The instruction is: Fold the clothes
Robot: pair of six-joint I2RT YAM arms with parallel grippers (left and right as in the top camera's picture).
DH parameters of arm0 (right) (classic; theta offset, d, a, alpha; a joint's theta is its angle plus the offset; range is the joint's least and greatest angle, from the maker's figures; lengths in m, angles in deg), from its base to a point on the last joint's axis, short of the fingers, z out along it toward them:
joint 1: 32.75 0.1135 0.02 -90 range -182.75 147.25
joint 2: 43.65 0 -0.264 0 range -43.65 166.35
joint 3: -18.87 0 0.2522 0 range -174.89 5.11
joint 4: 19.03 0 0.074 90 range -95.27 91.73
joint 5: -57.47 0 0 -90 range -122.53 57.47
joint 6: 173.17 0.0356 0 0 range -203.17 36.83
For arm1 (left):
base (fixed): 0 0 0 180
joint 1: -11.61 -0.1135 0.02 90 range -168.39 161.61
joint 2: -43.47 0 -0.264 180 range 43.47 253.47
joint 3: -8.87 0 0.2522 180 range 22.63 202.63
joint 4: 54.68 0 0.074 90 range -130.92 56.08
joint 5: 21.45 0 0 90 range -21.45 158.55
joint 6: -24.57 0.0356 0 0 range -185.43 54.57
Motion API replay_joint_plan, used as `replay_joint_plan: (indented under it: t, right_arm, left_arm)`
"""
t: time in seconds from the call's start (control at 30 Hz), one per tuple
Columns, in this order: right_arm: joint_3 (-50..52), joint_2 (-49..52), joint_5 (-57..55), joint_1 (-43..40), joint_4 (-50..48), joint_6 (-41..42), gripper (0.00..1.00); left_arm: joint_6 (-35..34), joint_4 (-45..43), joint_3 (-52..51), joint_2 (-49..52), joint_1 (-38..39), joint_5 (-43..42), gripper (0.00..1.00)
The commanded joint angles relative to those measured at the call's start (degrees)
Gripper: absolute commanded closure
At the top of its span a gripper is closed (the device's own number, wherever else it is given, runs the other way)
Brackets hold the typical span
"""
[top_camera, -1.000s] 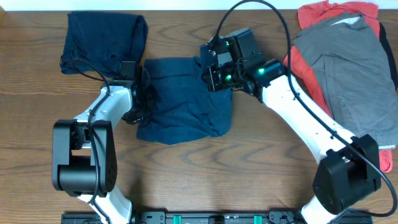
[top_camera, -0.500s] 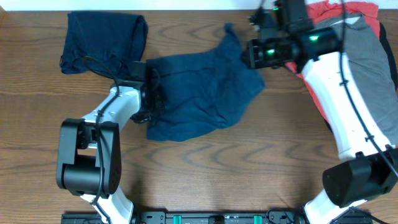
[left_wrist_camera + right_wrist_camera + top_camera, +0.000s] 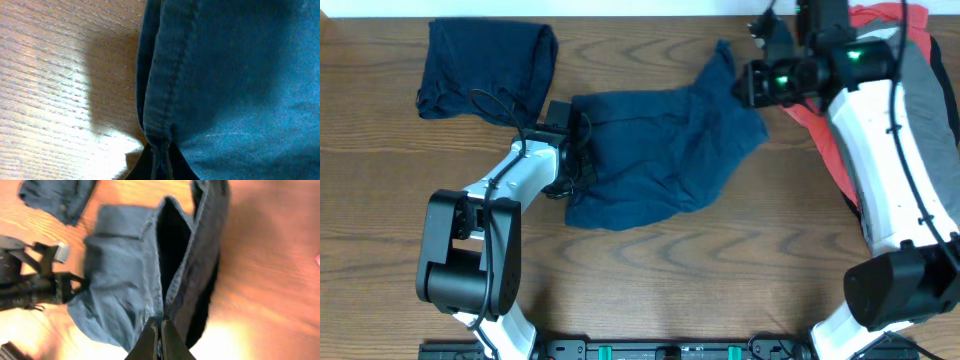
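Overhead view: a dark blue garment (image 3: 660, 165) lies rumpled across the middle of the wooden table (image 3: 720, 290). The left fingers (image 3: 161, 162) are clamped on its seamed left edge, low against the table. The right fingers (image 3: 160, 339) pinch its far right corner together, holding it raised beside a red and grey clothes pile (image 3: 920, 90). A folded navy garment (image 3: 485, 65) sits at the far left.

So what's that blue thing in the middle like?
The blue garment is dark navy, cotton-looking cloth with stitched seams, crumpled and stretched across the wooden table. The left gripper pinches its left hem; the right gripper pinches its upper right corner, held up off the table.
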State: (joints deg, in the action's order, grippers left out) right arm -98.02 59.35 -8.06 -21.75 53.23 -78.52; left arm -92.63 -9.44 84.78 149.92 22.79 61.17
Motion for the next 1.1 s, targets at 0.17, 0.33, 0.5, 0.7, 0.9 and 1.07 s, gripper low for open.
replay_joint_plan:
  t: [0.17, 0.33, 0.5, 0.7, 0.9, 1.07]
  right_arm:
    - [-1.1, 3.2, -0.4, 14.0, -10.4, 7.2, 0.99]
    - [-1.1, 9.6, -1.1, 20.8, -17.8, 10.7, 0.99]
    - [-1.1, 14.3, -3.2, 24.3, -22.8, 13.9, 0.99]
    - [-1.1, 14.9, -3.2, 24.7, -24.2, 14.3, 0.99]
    - [-1.1, 14.9, -3.2, 25.0, -24.5, 14.2, 0.99]
    - [-1.1, 14.9, -3.2, 25.8, -25.6, 14.2, 0.99]
  left_arm:
    - [-0.6, 0.6, -2.3, 2.3, 0.5, -1.0, 0.94]
    - [-0.5, 0.6, -2.3, 2.3, 0.5, -1.0, 0.94]
    - [-0.3, 1.0, -2.3, 2.3, 0.5, -0.7, 0.94]
    - [-0.4, 2.4, -2.2, 1.7, -0.5, -0.8, 0.94]
    - [-0.3, 9.7, -0.9, -4.5, -4.2, -1.2, 0.94]
    - [0.2, 13.8, -0.7, -13.6, -7.1, -1.2, 0.93]
